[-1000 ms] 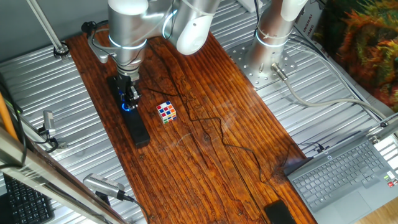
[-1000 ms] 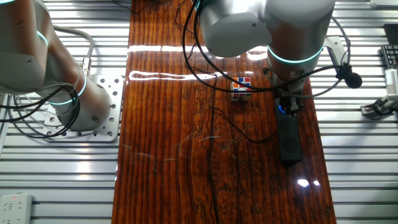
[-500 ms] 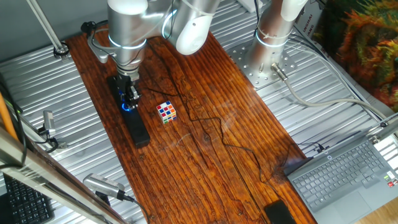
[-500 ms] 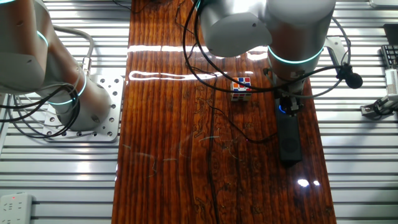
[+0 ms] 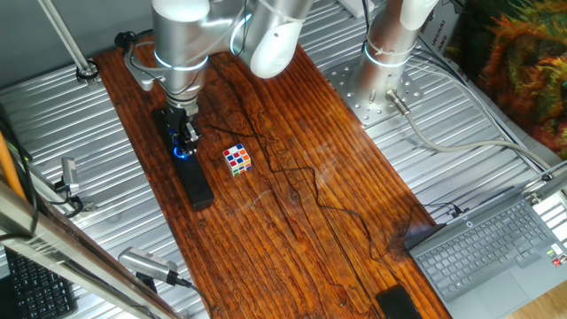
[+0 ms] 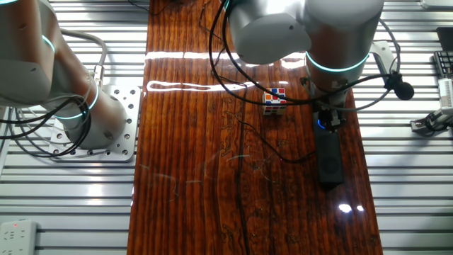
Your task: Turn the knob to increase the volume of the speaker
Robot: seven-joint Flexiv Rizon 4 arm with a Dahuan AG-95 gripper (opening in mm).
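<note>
Matte black and narrow, the speaker (image 5: 188, 164) lies flat on the dark wooden tabletop (image 5: 292, 204) in one fixed view, its far end under the gripper (image 5: 184, 142). The knob (image 5: 182, 151) shows only as a blue glow right at the fingertips. The fingers stand close around that glow, but whether they actually pinch the knob cannot be told. A multicoloured cube (image 5: 236, 159) sits just to the side of the jaws, apart from the speaker. No lettering on the speaker can be read; the laptop (image 5: 492, 252) keys are too small to make out.

In the other fixed view, the speaker (image 6: 328, 159) extends from under the gripper (image 6: 327, 120) toward the camera, a blue glimmer marking the knob (image 6: 322, 122) between the fingers. The cube (image 6: 275, 100) rests beside the jaws. No writing is legible.
</note>
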